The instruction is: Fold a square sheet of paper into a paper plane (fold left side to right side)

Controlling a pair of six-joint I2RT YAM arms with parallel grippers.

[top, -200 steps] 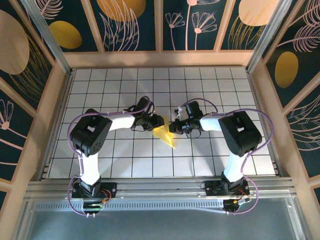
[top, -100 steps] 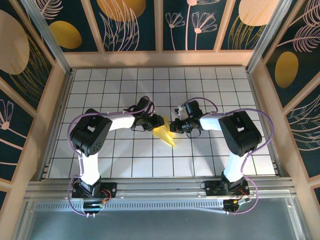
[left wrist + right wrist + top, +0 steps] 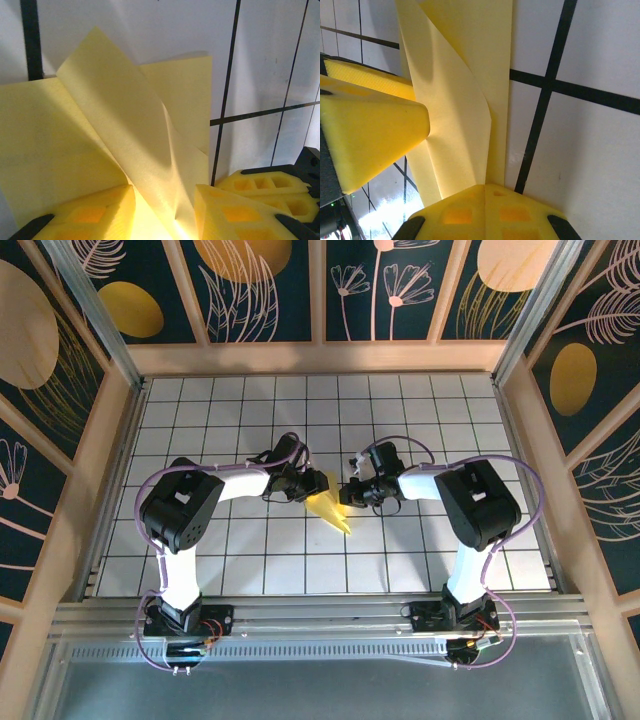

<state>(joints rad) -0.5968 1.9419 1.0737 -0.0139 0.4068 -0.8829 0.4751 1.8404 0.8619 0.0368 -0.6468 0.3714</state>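
1. paper sheet (image 3: pixel 331 510): yellow, already folded to a slim pointed wedge. It lies on the desk (image 3: pixel 420 400) at centre of the top view, between the 2 end effectors.
2. Long axis runs diagonally, upper left to lower right in the top view. The sharp tip points lower right, toward the bottom of the frame. The wide end sits up by the end effectors.
3. 1 flap (image 3: pixel 125 135) is lifted off the lower layer. In the left wrist view it rises as a tilted band from bottom centre to upper left. The rest lies flat.
4. left end effector (image 3: pixel 313 483): at the wide end, on the paper's upper-left side. Jaws narrow but apart, with the flap passing up between its fingers (image 3: pixel 100 210). The gap looks too big to clamp thin paper, so it is likely steering the flap over toward the right.
5. right end effector (image 3: pixel 347 491): just right of the paper, closed fingers (image 3: pixel 515 212) pressed together with nothing between, tip touching the paper. Likely a pin so the sheet can't slide.
6. Crease not pressed flat yet; fold looks mid-way.
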